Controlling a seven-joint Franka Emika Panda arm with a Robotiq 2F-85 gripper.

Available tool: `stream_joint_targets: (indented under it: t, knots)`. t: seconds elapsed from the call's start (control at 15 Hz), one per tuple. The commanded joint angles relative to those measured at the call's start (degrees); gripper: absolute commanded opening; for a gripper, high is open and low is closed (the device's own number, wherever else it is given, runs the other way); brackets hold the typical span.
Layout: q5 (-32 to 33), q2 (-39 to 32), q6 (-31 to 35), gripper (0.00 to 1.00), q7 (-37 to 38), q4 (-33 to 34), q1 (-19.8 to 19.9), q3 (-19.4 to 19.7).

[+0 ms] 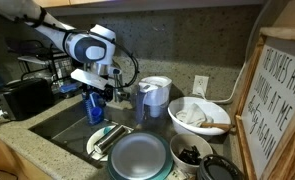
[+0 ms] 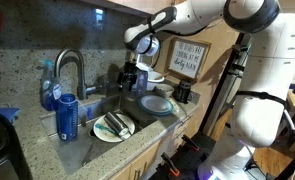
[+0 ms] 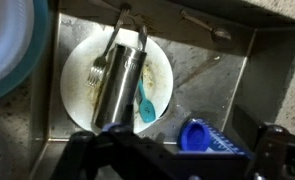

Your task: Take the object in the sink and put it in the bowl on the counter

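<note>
The silver tumbler [image 3: 122, 80] lies on its side on a white plate [image 3: 165, 75] in the dark sink [image 3: 212, 85], with a fork and a teal spoon [image 3: 145, 104] beside it. It shows in both exterior views [image 1: 109, 137] [image 2: 115, 123]. The stack of teal-rimmed plates [image 1: 139, 156] [image 2: 155, 103] stands on the granite counter [image 1: 47, 165] beside the sink, and its edge shows in the wrist view [image 3: 2, 50]. My gripper [image 1: 95, 96] [image 2: 129, 80] [image 3: 177, 160] hangs above the sink, open and empty, clear of the tumbler.
A blue water bottle [image 3: 197, 135] [image 2: 67, 118] stands in the sink by the chrome faucet [image 2: 72, 72]. A clear pitcher [image 1: 154, 97], a white bowl [image 1: 199, 115], a small dark-filled bowl [image 1: 187, 155] and a framed sign [image 1: 277, 100] crowd the counter.
</note>
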State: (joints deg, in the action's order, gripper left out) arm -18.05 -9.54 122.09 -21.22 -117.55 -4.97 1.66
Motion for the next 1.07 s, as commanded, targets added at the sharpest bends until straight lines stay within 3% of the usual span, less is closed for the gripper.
stream_joint_targets:
  t: [0.0, 0.6, 1.0]
  knots:
    - [0.01, -1.38, 8.76, 1.0, 6.75, -0.29, 1.61, -1.97]
    - [0.31, -1.95, 9.33, 1.0, 5.94, 0.07, 2.88, -3.25]
    - [-0.71, -8.15, 10.18, 1.0, 4.69, 2.26, 4.42, -4.11]
